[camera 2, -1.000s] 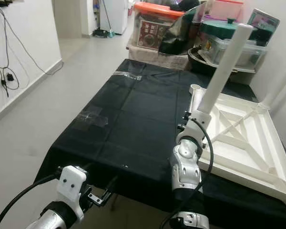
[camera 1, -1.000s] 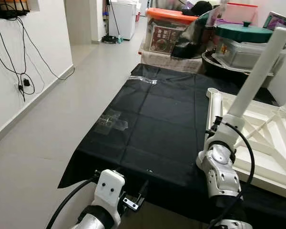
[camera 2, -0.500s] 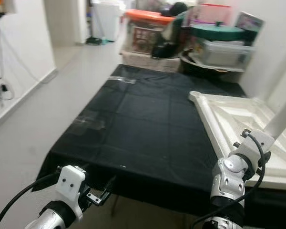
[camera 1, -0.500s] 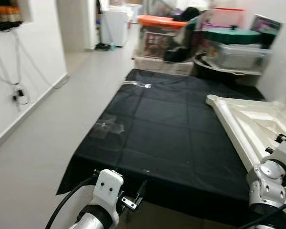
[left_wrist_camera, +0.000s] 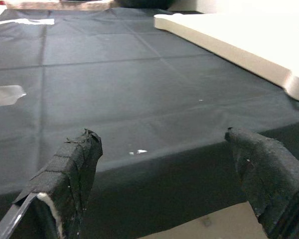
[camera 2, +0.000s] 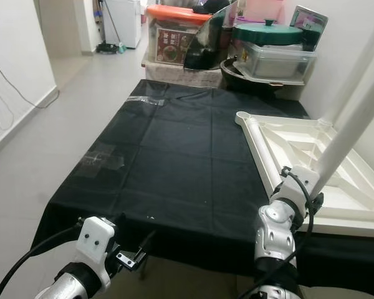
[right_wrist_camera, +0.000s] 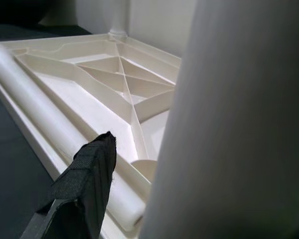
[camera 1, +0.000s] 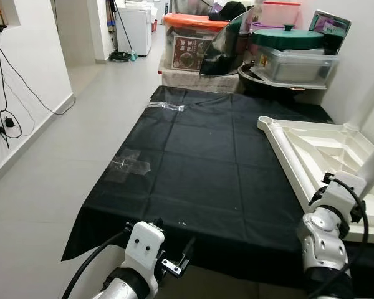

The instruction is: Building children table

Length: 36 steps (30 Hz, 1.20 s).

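The right gripper has carried the long white plastic table leg rightward, clamped. Left gripper hangs spread. Next: seat it in the upturned white tabletop.

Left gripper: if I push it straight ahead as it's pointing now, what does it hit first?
Probably the black cloth at its near edge; the left gripper points low across it. The white tabletop lies farther off.
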### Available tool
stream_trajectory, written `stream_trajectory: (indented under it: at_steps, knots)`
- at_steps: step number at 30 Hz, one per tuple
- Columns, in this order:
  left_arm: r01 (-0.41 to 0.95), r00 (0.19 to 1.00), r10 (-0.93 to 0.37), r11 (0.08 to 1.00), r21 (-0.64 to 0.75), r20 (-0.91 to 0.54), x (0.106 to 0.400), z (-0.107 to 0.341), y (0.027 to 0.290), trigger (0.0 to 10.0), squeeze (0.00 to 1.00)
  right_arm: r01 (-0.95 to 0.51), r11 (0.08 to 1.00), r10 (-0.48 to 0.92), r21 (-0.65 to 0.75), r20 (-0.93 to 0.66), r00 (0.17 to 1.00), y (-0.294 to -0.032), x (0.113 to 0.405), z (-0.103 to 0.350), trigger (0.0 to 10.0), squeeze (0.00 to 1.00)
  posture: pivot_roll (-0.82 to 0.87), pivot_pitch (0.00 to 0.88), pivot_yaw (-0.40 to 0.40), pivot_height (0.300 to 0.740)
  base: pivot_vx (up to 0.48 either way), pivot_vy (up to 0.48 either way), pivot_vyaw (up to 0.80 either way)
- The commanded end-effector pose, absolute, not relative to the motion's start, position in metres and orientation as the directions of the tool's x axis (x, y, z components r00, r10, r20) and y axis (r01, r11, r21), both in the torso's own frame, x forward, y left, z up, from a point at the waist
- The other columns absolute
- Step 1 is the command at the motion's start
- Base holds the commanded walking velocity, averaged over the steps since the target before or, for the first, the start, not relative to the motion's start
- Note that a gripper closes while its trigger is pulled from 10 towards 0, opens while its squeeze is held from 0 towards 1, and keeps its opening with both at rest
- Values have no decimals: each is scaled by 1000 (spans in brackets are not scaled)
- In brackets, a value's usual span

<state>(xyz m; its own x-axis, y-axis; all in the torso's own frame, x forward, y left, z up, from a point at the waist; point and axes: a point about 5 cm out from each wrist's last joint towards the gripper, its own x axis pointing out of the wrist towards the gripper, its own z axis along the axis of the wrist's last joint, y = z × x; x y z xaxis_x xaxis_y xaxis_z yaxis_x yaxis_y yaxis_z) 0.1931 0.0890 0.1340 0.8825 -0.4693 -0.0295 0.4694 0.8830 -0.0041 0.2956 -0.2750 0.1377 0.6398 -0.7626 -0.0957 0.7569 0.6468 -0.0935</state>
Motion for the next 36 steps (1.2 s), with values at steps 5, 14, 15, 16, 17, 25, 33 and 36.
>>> stream_trajectory:
  at_steps: [5, 14, 15, 16, 17, 25, 33, 36]
  knots:
    - [473, 880, -473, 881, -10, -35, 194, 131, 90, 10000, 0, 701, 700, -714, -138, -117, 690, -264, 280, 133, 10000, 0, 207, 27, -95, 740, 0, 0, 0]
    - [474, 880, -474, 881, -7, -37, 197, 130, 92, 10000, 0, 575, 790, -608, -215, -150, 779, -243, 238, 129, 10000, 0, 189, 22, -82, 740, 0, 0, 0]
    - [473, 880, -473, 881, -6, -37, 198, 130, 92, 10000, 0, 547, 806, -584, -226, -151, 798, -240, 234, 132, 10000, 0, 189, 22, -82, 740, 0, 0, 0]
    - [473, 880, -473, 881, -6, -37, 198, 130, 92, 10000, 0, 529, 816, -568, -232, -155, 808, -238, 231, 134, 10000, 0, 189, 22, -82, 740, 0, 0, 0]
    - [473, 880, -473, 881, -6, -37, 198, 130, 92, 10000, 0, 529, 816, -568, -232, -155, 808, -238, 231, 134, 10000, 0, 189, 22, -82, 740, 0, 0, 0]
    - [475, 880, -474, 880, -3, -38, 202, 128, 93, 10000, 0, 121, 981, -145, -152, -159, 977, -186, 228, 146, 10000, 0, 177, 10, -91, 740, 0, 0, 0]
    - [472, 881, -472, 881, -6, -30, 200, 130, 90, 10000, 0, -144, 989, 142, -22, -60, 988, -125, 272, 160, 10000, 0, 211, 13, -114, 740, 0, 0, 0]
    - [471, 882, -471, 882, 0, -26, 198, 132, 88, 10000, 0, -136, 990, 134, -37, -57, 989, -114, 300, 158, 10000, 0, 222, 18, -124, 740, 0, 0, 0]
